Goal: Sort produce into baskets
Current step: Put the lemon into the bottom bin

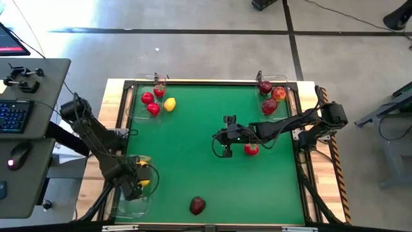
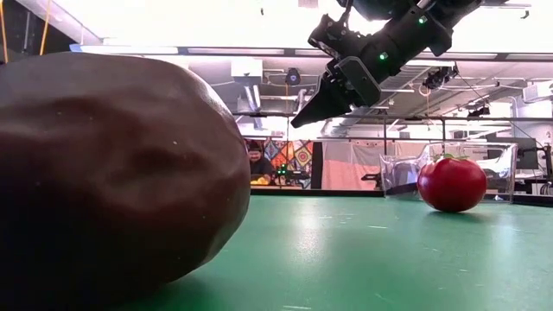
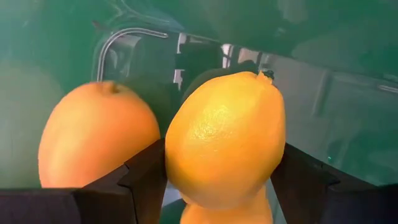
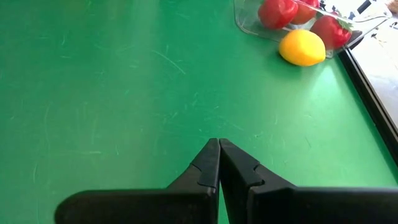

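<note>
My left gripper (image 1: pixel 138 182) points down into the near-left basket (image 1: pixel 126 203), shut on a yellow-orange lemon (image 3: pixel 225 140). A second lemon (image 3: pixel 93 137) lies beside it in the basket and a third (image 3: pixel 225 213) shows just under it. My right gripper (image 1: pixel 224 149) hangs shut above mid-table, touching nothing; a small red fruit (image 1: pixel 251 149) rests on the mat beside it. One lemon (image 1: pixel 169 104) lies on the mat by the far-left basket (image 1: pixel 138 106) of small red fruits. A dark red apple (image 1: pixel 197 205) sits near the front edge. My left gripper pinches the lemon between its two fingers, one finger (image 3: pixel 146 177) on each of the lemon's opposite sides (image 3: pixel 177 165). The fingers come from above, pointing down. The lemon hangs inside the basket; whether it touches the lemon beneath it, I cannot tell.
The far-right basket (image 1: pixel 288 80) holds several apples (image 1: pixel 270 96). A raised dark frame (image 1: pixel 212 82) runs round the green mat. Open mat lies between the far-left basket and my right gripper. A desk with a keyboard (image 1: pixel 14 116) stands left of the table.
</note>
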